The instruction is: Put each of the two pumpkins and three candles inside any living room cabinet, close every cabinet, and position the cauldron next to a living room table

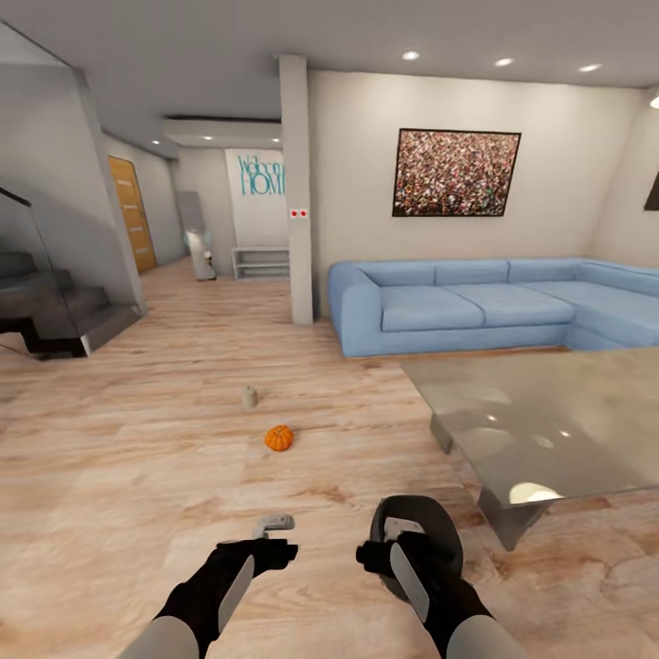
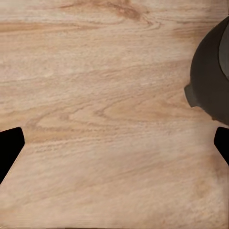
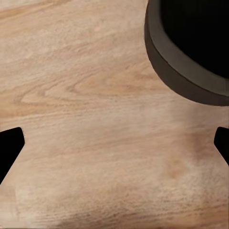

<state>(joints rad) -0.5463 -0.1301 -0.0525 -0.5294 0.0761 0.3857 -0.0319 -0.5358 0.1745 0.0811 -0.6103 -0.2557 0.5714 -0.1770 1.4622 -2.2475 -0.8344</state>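
Observation:
One orange pumpkin [image 1: 279, 437] lies on the wooden floor ahead of me. A short tan candle [image 1: 249, 396] stands just beyond it. The dark cauldron [image 1: 423, 542] sits on the floor close in front, by the near corner of the glass table [image 1: 549, 430]. My right gripper [image 1: 395, 531] hovers at the cauldron's edge; the right wrist view has it open [image 3: 114, 148] over bare floor, beside the cauldron's rim [image 3: 181, 71]. My left gripper [image 1: 275, 524] is open [image 2: 114, 148] above the floor, with the cauldron [image 2: 212, 76] off to one side. The cabinet is out of view.
A blue corner sofa [image 1: 476, 307] lines the far wall behind the table. A white pillar [image 1: 297, 183] stands left of it, and dark stairs [image 1: 55, 311] rise at far left. Open floor stretches from me to the pumpkin and on toward the hallway.

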